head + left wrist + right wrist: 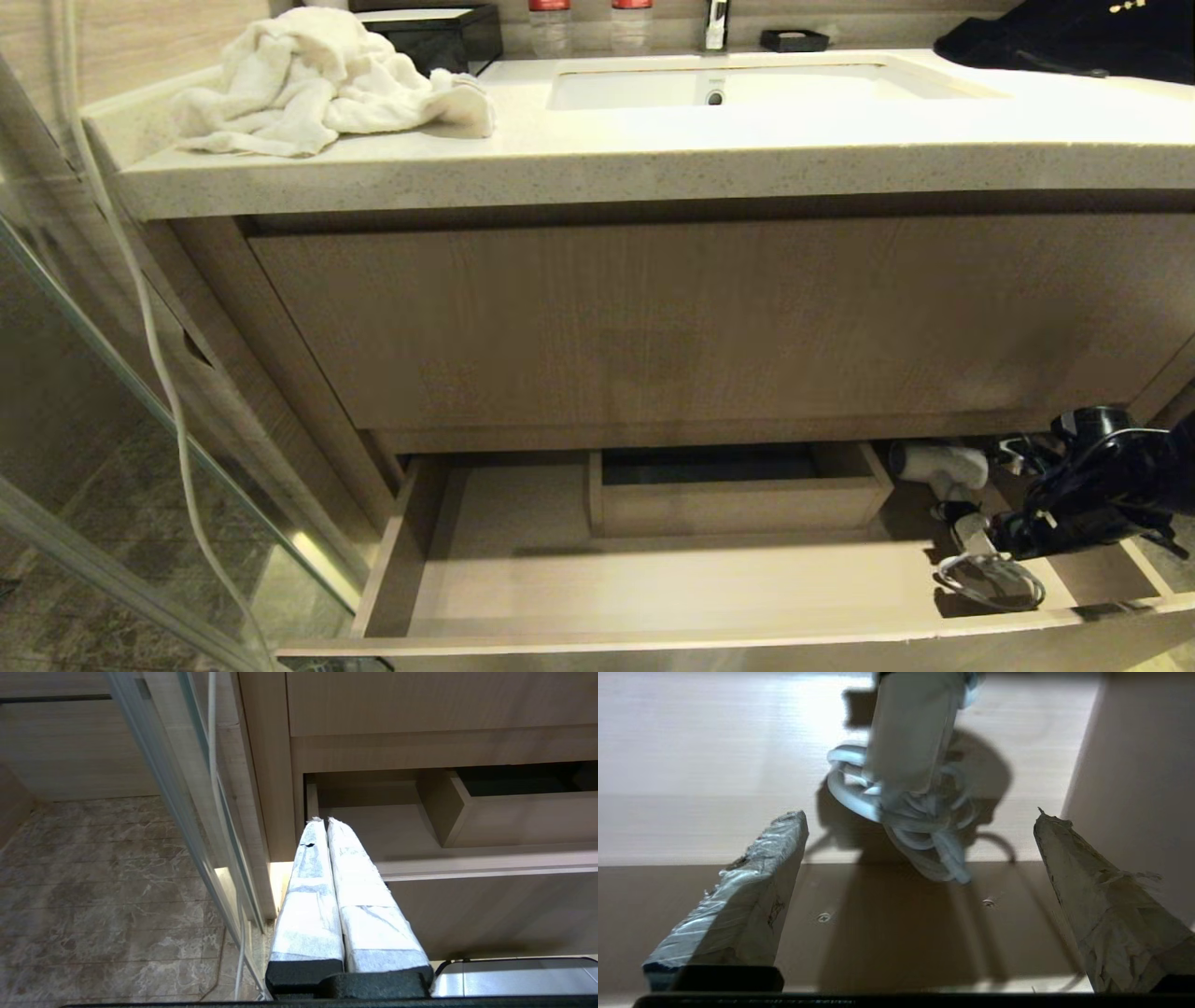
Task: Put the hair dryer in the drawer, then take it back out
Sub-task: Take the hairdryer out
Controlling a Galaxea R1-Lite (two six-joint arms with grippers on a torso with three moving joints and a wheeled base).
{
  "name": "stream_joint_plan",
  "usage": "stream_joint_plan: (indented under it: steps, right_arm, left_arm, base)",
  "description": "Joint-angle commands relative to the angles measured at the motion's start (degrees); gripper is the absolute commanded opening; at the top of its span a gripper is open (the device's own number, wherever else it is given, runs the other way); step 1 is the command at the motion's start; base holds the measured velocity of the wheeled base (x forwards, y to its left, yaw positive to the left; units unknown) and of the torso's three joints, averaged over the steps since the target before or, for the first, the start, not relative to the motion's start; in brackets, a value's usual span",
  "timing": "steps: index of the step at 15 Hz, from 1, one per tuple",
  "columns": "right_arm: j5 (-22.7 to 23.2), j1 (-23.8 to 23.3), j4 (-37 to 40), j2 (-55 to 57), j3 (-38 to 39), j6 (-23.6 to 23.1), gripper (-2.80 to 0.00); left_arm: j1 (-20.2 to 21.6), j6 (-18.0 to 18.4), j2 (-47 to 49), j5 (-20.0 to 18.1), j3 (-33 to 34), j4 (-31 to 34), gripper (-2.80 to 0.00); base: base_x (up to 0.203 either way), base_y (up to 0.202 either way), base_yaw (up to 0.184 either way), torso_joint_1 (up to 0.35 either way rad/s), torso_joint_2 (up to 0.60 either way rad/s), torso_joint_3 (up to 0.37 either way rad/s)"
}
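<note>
The right gripper (920,816) has its two taped fingers (752,877) spread wide, with nothing between them. In the right wrist view the hair dryer (913,728) lies just beyond the fingertips, its handle pointing toward the camera and its bundled white cord (920,830) coiled under and around the handle's end. The pads do not touch the dryer or the cord.

In the head view the right gripper (1013,537) sits at about four o'clock, over the right end of the open drawer (653,583), with its black arm entering from three o'clock. The hair dryer (943,467) lies on the drawer floor in that right end, barrel toward the back, handle and cord loops toward the drawer's front. A small inner wooden box (738,504) stands at the back of the drawer, just at nine o'clock of the dryer.

The left gripper (322,821) has its fingers pressed together and empty; it hangs low beside the drawer's left end, near a glass panel (154,765).

Above, at twelve o'clock, the countertop (597,159) holds a sink (719,84) and a crumpled white towel (317,84) at eleven o'clock.
</note>
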Motion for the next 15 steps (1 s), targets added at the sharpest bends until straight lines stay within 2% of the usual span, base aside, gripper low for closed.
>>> stream_joint_plan:
  steps: [1,5,11,15]
  right_arm:
    - [0.3,-0.3,-1.1,1.9,-0.4,-0.1,0.00]
    - [0.8,-0.4,-4.3,4.9,-1.8,0.0,0.00]
    - [5.3,-1.4,-9.4,7.5,-3.5,0.0,0.00]
    - [5.6,-1.8,-11.1,9.4,-4.1,0.0,0.00]
  left_arm:
    - [0.0,0.0,0.1,0.0,0.1,0.0,-2.80]
    - [0.0,0.0,0.1,0.0,0.1,0.0,-2.80]
    - [0.0,0.0,0.1,0.0,0.1,0.0,-2.80]
    - [0.0,0.0,0.1,0.0,0.1,0.0,-2.80]
  base:
    - [0.000,0.000,0.000,0.000,0.00,0.000]
    - [0.000,0.000,0.000,0.000,0.00,0.000]
    - [0.000,0.000,0.000,0.000,0.00,0.000]
    - [0.000,0.000,0.000,0.000,0.00,0.000]
